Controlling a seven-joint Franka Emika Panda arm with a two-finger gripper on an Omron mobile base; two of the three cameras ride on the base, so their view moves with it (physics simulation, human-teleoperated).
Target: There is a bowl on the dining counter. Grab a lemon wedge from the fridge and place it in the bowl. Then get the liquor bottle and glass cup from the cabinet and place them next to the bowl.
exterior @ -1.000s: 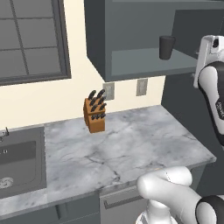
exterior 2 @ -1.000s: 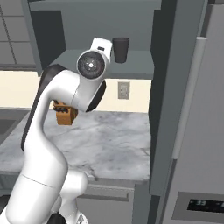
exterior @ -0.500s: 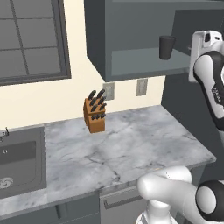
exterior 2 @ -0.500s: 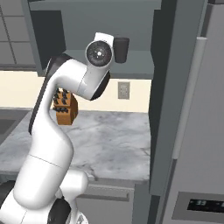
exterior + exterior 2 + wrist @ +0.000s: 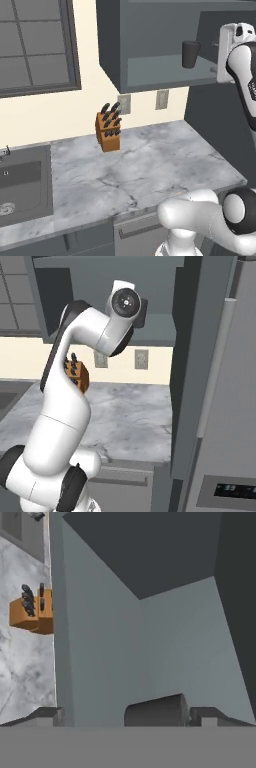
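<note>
Dark grey and slightly tapered, the glass cup (image 5: 190, 53) stands upright on the grey inner shelf (image 5: 170, 73) of the open cabinet (image 5: 150, 40), towards the right end of that shelf. The gripper (image 5: 122, 717) is raised to shelf height just to the right of it, and its jaws are spread wide with nothing between them. In the hand view the cup (image 5: 156, 711) appears rolled on its side at the bottom edge, close in, with one dark fingertip (image 5: 45, 716) well off to one flank and the other fingertip (image 5: 210, 716) just beside the cup, so the cup sits off-centre in the gap, crowding one finger.

My judgement is that the reach for the cup is under way and what matters is the sideways offset: the hand needs to shift across the shelf until the cup's upright axis lies midway between the fingers, then push in and close on its wall. The cup's taper may let it slip if gripped too high.

Below, the marble worktop (image 5: 145, 170) carries a knife block (image 5: 108, 126) far to the left, well apart from the cup.
</note>
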